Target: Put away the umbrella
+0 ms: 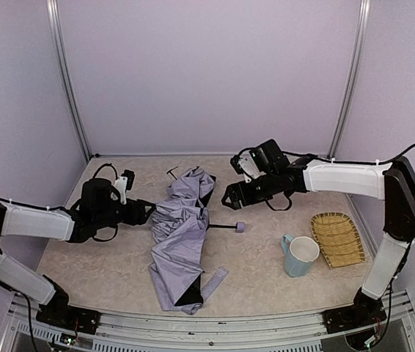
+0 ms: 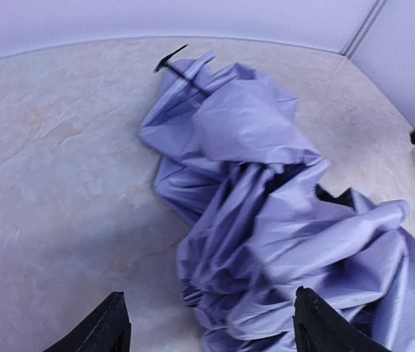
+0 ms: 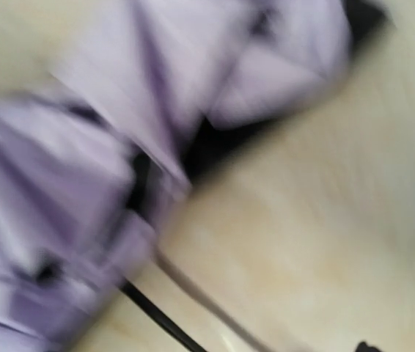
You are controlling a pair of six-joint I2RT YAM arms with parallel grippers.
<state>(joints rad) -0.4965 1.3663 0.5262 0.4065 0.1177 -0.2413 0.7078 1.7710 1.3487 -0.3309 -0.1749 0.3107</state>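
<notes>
Umbrella [image 1: 180, 236] [image 2: 266, 213] [image 3: 75, 183], collapsed but not rolled, lying on the bench [image 1: 97, 268] near its middle. The pale lavender-grey canopy is a loose, crumpled heap, elongated from the far side toward the near edge. Black lining [image 1: 191, 295] shows at the near end and in gaps between folds. A thin black shaft [image 1: 221, 226] projects sideways to the right, ending in a small lavender handle knob [image 1: 240, 227]. A fabric strap [image 1: 215, 279] trails from the near end. One black rib tip [image 1: 172, 174] [image 2: 169, 60] protrudes at the far end.

The crumpled umbrella [image 1: 180, 238] lies on the bench [image 1: 97, 268] between the left fingers [image 1: 147, 211], at its fabric edge, and the right fingers [image 1: 230, 197], near its handle knob [image 1: 240, 227].
</notes>
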